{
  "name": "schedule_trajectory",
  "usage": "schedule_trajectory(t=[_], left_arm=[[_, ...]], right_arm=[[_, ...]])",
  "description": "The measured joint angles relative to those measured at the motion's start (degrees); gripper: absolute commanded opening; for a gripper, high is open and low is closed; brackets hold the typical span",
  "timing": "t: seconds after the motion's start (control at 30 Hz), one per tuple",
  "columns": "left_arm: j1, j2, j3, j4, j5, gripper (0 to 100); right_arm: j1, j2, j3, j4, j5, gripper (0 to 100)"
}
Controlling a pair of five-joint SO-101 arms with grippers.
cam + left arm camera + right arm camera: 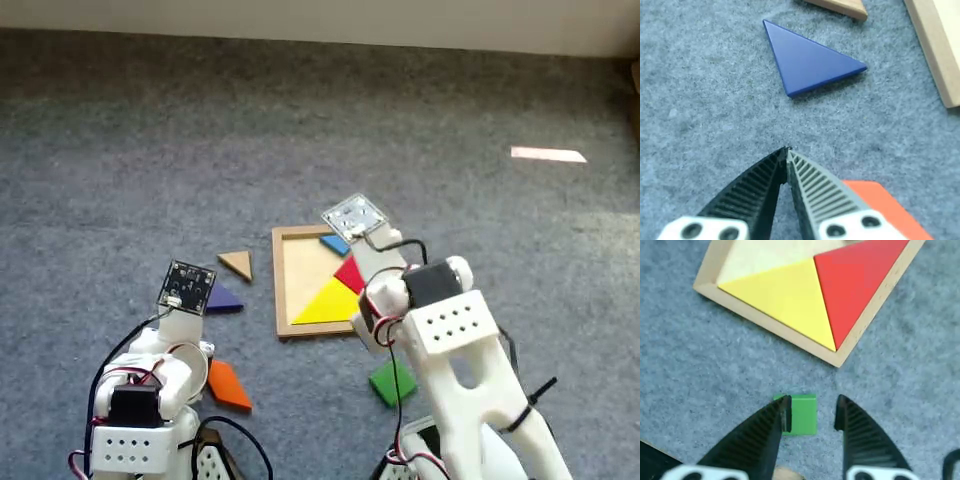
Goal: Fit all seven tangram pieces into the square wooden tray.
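So the tray point(277, 285) sits on the grey carpet point(120, 150) in front of both arms, and three pieces are in it. A yellow triangle point(325, 303) lies along the edge nearest the arms. A red piece point(350, 272) touches it on the right side, and a light blue piece point(335, 243) is up in the far right corner (partly under arm hardware, so I can't tell its shape).

The other four are loose on the carpet. The green square point(804, 415) lies just off the tray's near right corner. The right gripper point(812, 407) is still up above it with its fingers partly open and opening, one on either side. It isn't pinching the square: one finger overlaps its edge and there's a strip of carpet showing beside the other.

Left of the tray there's a tan triangle point(237, 263), with a navy triangle point(807, 62) near it on the arms' side. An orange piece point(228, 385) lies further back by the left arm's base.

The left gripper point(786, 152) has its fingertips pressed together and nothing in them. It points at bare carpet short of the navy triangle, with the orange piece just beside it.
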Motion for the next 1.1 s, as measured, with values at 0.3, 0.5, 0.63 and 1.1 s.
schedule_trajectory(t=[0.3,0.5,0.63,1.1], left_arm=[[0.0,0.0,0.0,0.0,0.0,1],[0.0,0.0,0.0,0.0,0.0,1],[0.0,0.0,0.0,0.0,0.0,1],[0.0,0.0,0.0,0.0,0.0,1]], right_arm=[[-3.0,-5.5,16.6,0.1,-5.7,39.0],[-4.7,2.2,16.9,-3.4,-8.8,40.3],[-8.7,7.3,16.9,-6.2,-9.3,40.3],[-10.3,21.1,16.8,-12.7,-9.3,21.0]])
